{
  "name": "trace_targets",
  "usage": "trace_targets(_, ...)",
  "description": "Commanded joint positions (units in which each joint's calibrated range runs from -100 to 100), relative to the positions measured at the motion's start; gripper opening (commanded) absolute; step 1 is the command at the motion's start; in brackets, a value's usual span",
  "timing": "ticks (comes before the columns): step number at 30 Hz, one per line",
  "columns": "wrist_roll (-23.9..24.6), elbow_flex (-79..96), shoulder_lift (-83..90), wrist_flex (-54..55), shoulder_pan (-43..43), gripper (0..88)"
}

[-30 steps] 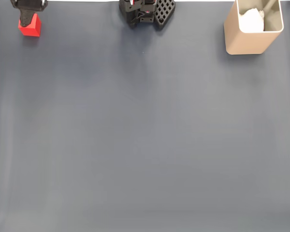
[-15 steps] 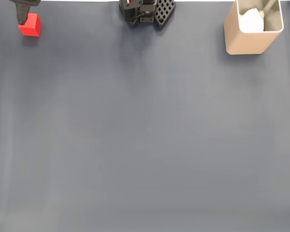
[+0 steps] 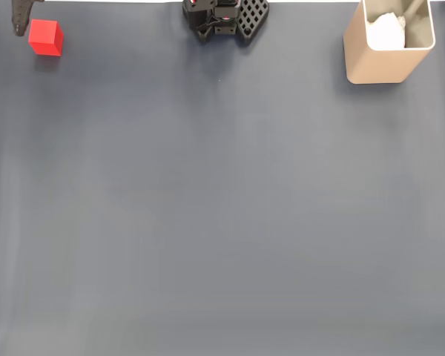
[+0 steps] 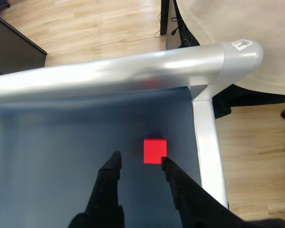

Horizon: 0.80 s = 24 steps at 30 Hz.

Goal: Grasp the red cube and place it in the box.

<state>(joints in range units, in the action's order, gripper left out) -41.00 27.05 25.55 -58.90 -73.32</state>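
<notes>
A: Item one, the red cube (image 3: 45, 37). Location?

B: Far top-left corner of the dark blue-grey mat (image 3: 222, 208) in the fixed view, resting flat on it. In the wrist view the same cube (image 4: 155, 151) sits near the mat's corner, close to the silver metal table frame (image 4: 133, 71) that runs along the edge and turns down the right side.

A: Item two, the gripper.

B: Black, two fingers. In the wrist view the gripper (image 4: 140, 161) has its jaws parted with an empty gap between them, holding nothing. The right fingertip (image 4: 164, 162) lies just at the cube's lower right corner (touching or merely close, I cannot tell). The left fingertip (image 4: 115, 157) is apart from the cube. In the fixed view one dark finger (image 3: 19, 16) shows just left of the cube.

A: Item three, the box.

B: The box (image 3: 378, 63), tan with a white rim, upright at the top-right of the fixed view, well apart from the cube. Something white lies inside (too unclear to name).

A: Sundries?

B: The arm's black base (image 3: 224, 18) at top centre of the fixed view. Wooden floor (image 4: 95, 33) beyond the frame in the wrist view.
</notes>
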Motion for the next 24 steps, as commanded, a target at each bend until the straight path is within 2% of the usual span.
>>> trace_targets(1,-0.39,-1.43,-0.23,1.65,-1.19,22.5)
trace_targets(24,0.1,7.77,-0.84,10.43,-4.1,28.3)
